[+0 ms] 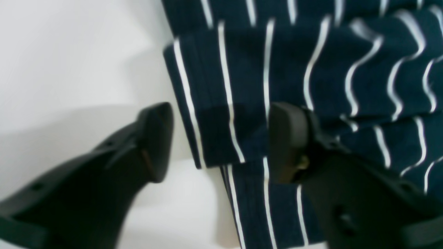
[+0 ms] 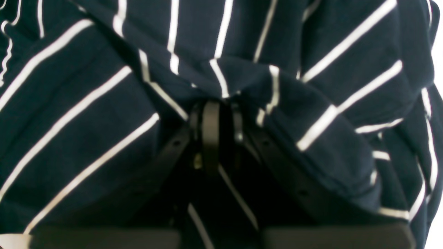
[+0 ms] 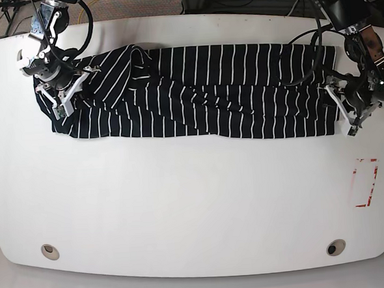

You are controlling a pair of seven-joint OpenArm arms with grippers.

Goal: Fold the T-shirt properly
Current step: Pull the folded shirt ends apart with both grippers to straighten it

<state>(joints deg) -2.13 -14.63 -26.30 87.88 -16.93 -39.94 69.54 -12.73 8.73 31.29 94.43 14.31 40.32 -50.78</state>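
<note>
The T-shirt [image 3: 208, 94], dark navy with thin white stripes, lies stretched sideways across the far half of the white table [image 3: 195, 202], with layers folded over each other. My right gripper [image 3: 60, 100] is at the shirt's left end in the base view. In the right wrist view that gripper [image 2: 216, 116] is shut on a bunched fold of the T-shirt [image 2: 86, 121]. My left gripper [image 3: 344, 114] is at the shirt's right end. It stands open [image 1: 221, 138], and its fingers [image 1: 155, 138] straddle a folded edge of the T-shirt [image 1: 242, 86] without pinching it.
A red-outlined rectangle [image 3: 364, 183] is marked on the table at the right, in front of the left arm. Two round holes [image 3: 50, 250] [image 3: 335, 247] sit near the front edge. Cables run behind the table's back edge.
</note>
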